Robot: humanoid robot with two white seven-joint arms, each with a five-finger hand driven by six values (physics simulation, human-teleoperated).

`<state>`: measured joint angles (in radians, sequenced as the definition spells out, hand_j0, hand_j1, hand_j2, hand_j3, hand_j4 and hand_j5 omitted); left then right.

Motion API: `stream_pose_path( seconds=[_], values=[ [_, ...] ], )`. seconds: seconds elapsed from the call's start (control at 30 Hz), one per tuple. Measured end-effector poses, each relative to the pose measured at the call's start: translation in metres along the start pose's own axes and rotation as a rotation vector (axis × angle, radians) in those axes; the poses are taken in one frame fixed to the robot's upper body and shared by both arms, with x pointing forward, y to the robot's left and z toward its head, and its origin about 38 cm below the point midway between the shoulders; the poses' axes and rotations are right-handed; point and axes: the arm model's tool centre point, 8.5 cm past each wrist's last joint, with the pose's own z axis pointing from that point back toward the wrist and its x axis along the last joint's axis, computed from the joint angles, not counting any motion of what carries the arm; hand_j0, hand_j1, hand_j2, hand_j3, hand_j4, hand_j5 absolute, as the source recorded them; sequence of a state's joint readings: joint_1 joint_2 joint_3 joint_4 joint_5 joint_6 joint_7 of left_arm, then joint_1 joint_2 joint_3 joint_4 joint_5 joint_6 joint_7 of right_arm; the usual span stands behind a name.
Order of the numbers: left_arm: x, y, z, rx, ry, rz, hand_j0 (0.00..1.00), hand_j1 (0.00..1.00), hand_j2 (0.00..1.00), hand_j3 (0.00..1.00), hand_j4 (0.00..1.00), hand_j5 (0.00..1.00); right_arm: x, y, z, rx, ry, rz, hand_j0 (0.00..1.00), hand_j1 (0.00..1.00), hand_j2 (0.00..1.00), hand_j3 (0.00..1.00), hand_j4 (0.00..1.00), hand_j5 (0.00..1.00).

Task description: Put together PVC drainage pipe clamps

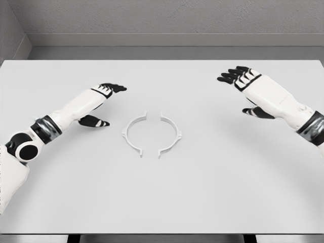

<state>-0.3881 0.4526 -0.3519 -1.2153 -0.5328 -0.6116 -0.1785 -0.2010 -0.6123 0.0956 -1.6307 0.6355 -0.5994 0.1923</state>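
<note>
Two white clamp halves, the left half (pixel 133 134) and right half (pixel 170 134), lie apart mid-table (pixel 162 202), facing each other, between my relaxed, empty left hand (pixel 104 98) and right hand (pixel 248 86).

We see two white half-ring clamps lying flat mid-table, left half (pixel 133 134) and right half (pixel 170 134), open sides facing, ends apart.

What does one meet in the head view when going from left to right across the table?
Left hand → left clamp half → right clamp half → right hand, all over the white table. Both hands are open and hold nothing; the two halves lie apart, facing each other.
</note>
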Motion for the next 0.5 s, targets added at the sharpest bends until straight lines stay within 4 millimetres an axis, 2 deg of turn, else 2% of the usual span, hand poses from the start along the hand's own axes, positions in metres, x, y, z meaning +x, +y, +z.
stream_pose_path(
  seconds=[0.13, 0.23, 0.5],
  values=[
    [0.003, -0.007, -0.005, -0.001, -0.005, 0.02, 1.0, 1.0, 1.0, 1.0, 1.0, 1.0, -0.011, -0.02, 0.024, -0.059, 0.06, 0.03, 1.0, 1.0, 1.0, 1.0, 1.0, 1.0],
    [0.005, -0.008, -0.006, 0.002, -0.011, 0.027, 1.0, 1.0, 1.0, 1.0, 1.0, 1.0, -0.013, -0.026, 0.027, -0.085, 0.074, 0.035, 1.0, 1.0, 1.0, 1.0, 1.0, 1.0],
    [0.013, -0.004, -0.006, 0.008, -0.039, 0.017, 1.0, 1.0, 1.0, 1.0, 1.0, 1.0, -0.009, -0.025, 0.024, -0.112, 0.071, 0.017, 1.0, 1.0, 1.0, 1.0, 1.0, 1.0]
  ],
)
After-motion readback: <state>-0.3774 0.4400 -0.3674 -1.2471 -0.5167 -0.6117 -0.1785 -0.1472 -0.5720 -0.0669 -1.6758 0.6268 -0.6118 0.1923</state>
